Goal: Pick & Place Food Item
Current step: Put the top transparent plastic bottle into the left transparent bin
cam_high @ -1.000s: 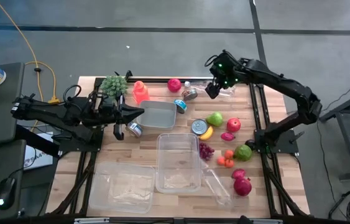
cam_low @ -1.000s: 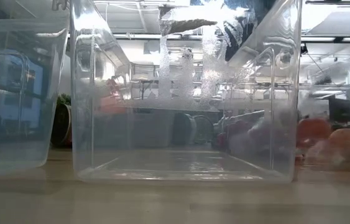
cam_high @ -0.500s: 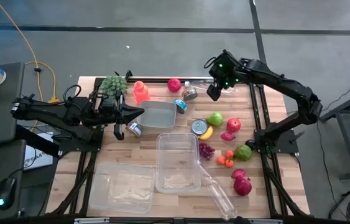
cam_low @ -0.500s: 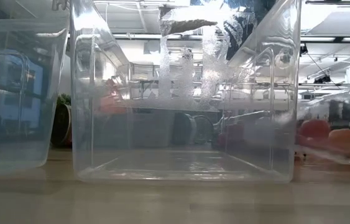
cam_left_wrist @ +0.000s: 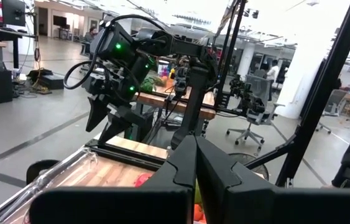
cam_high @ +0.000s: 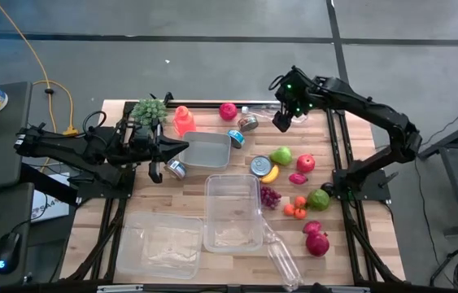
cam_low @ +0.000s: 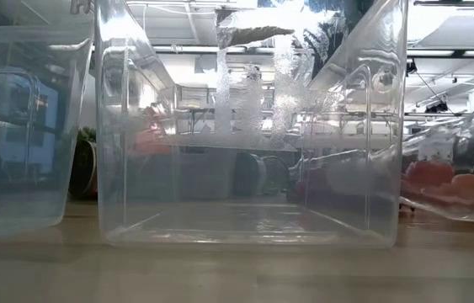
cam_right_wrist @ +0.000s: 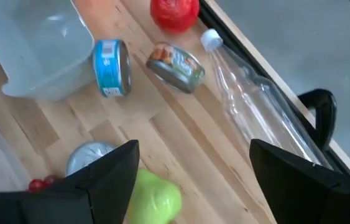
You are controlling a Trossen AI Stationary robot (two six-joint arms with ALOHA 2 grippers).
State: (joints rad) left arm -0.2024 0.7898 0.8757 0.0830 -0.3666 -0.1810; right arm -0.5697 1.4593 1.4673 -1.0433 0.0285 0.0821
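Food lies on the table's right half: a red apple (cam_high: 228,111) at the far edge, a green pear (cam_high: 281,155), a second red apple (cam_high: 305,163), a banana (cam_high: 270,173) and grapes (cam_high: 269,196). My right gripper (cam_high: 281,122) hangs open above the far right part, slanting down, with nothing between its fingers. In its wrist view the right gripper (cam_right_wrist: 193,149) stands over bare wood, the pear (cam_right_wrist: 153,196) just below it. My left gripper (cam_high: 167,150) waits shut at the left, level above the table; the left gripper (cam_left_wrist: 195,146) shows closed in its wrist view.
A clear bottle (cam_right_wrist: 255,93) lies along the far edge beside two cans (cam_right_wrist: 176,67) (cam_right_wrist: 111,67). A grey tub (cam_high: 207,150), a clear bin (cam_high: 233,212) and a flat clear tub (cam_high: 163,248) fill the middle and near left. Another clear bottle (cam_high: 281,260) lies near the front edge.
My right gripper has rolled a little about its own pointing line while staying in place, still open. The clear bottle beside the bin has slid toward the table's near edge and now shows at the right in the low view.
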